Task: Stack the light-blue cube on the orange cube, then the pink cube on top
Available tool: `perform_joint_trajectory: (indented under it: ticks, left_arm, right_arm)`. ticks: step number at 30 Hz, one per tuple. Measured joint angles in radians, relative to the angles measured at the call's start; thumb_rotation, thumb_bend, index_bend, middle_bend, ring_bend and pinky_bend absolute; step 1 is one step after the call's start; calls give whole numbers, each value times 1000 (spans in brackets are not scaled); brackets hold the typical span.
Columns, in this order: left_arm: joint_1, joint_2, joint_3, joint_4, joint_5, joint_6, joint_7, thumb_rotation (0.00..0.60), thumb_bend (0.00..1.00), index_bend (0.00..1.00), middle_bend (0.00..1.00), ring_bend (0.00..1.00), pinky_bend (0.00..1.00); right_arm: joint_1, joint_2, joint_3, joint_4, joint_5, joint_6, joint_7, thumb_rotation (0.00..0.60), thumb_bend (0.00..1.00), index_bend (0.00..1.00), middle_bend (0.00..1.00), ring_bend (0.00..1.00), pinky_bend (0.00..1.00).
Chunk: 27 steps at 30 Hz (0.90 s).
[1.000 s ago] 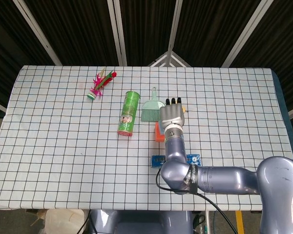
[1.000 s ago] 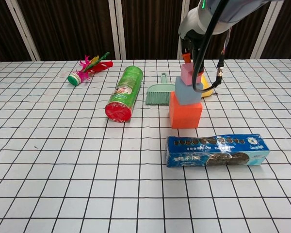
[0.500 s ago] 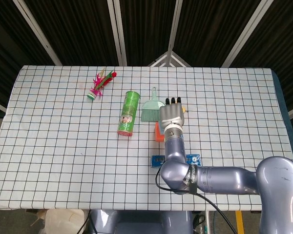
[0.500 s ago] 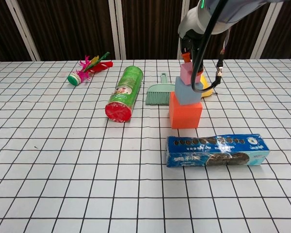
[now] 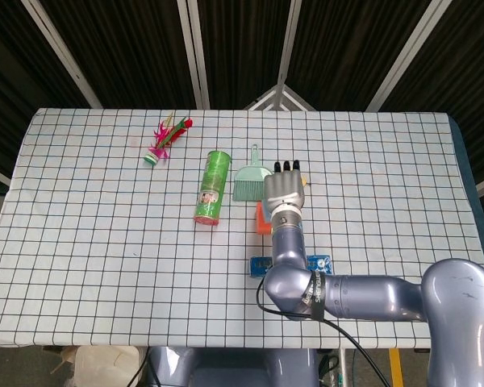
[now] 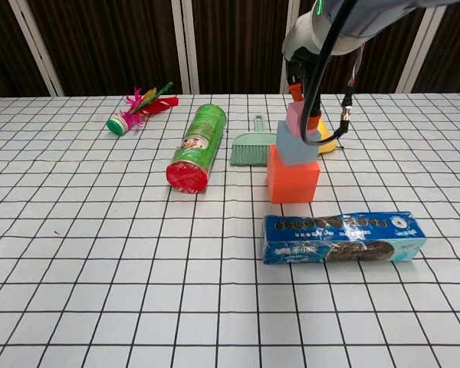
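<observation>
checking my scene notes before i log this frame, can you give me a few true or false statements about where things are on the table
1. The light-blue cube sits on the orange cube. True.
2. The pink cube lies on the tablecloth beside the stack. False: it is on top of the light-blue cube.
3. The green can stands upright. False: it lies on its side, red end toward the chest camera.
4. The blue biscuit pack lies nearer the chest camera than the stack. True.
5. The small green brush lies right of the stack in the chest view. False: it is to its left.
6. The right hand is over the stack. True.
</observation>
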Motion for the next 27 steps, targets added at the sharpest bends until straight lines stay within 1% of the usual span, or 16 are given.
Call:
perform_joint_trajectory:
  ticks: [9,12,15,17,20,23,27]
  left_arm:
    - [1,1,0,-2,-3,-2,0,600,161,108,0,0,0]
    - [0,1,0,-2,-1,-2,-1,600,161,108,0,0,0]
    - [0,2,0,-3,0,-1,-1,600,161,108,0,0,0]
    - [1,2,0,-3,1,0,-1,600,161,108,0,0,0]
    - [1,1,1,-3,3,1,-2,600,161,108,0,0,0]
    - [0,2,1,-3,4,1,-3,600,161,108,0,0,0]
    - [0,2,1,-2,6,2,-4,600,161,108,0,0,0]
  right_arm:
    - [-2,-1,2,1,-6,3,0,600,247,451,78,25,15]
    - [-1,0,3,-1,-1,6,-6,600,247,418,78,25,15]
    - [-2,1,5,-2,2,5,-9,600,247,317,78,25,15]
    - [-2,0,5,-3,1,4,-9,600,245,205,78,25,15]
    - [-4,-2,6,-3,-2,2,-6,600,239,63,78,25,15]
    - [-9,-2,7,-2,-11,0,6,600,238,2,78,25,15]
    - [-19,1,2,-2,-15,0,13,600,237,0,78,25,15]
